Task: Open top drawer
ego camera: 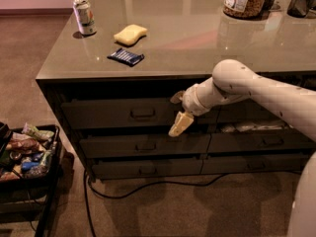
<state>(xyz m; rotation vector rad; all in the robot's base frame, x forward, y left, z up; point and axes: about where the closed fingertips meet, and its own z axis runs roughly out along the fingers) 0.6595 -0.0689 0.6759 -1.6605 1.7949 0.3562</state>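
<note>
The top drawer [106, 115] is in the middle left of the frame, under the table [197, 48] edge, and it appears closed. Its loop handle [143, 113] is free. Just to the right of the handle the gripper [178, 111] hangs before the drawer's right end, its fingers spread apart and holding nothing.

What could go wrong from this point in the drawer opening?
1. The gripper sits at the top drawer front but right of its handle; closing here could miss the loop.
2. A hard tug might shake the counter and tip the soda can near its edge.
3. The black cable on the floor below could snag the robot if it backs away.
</note>
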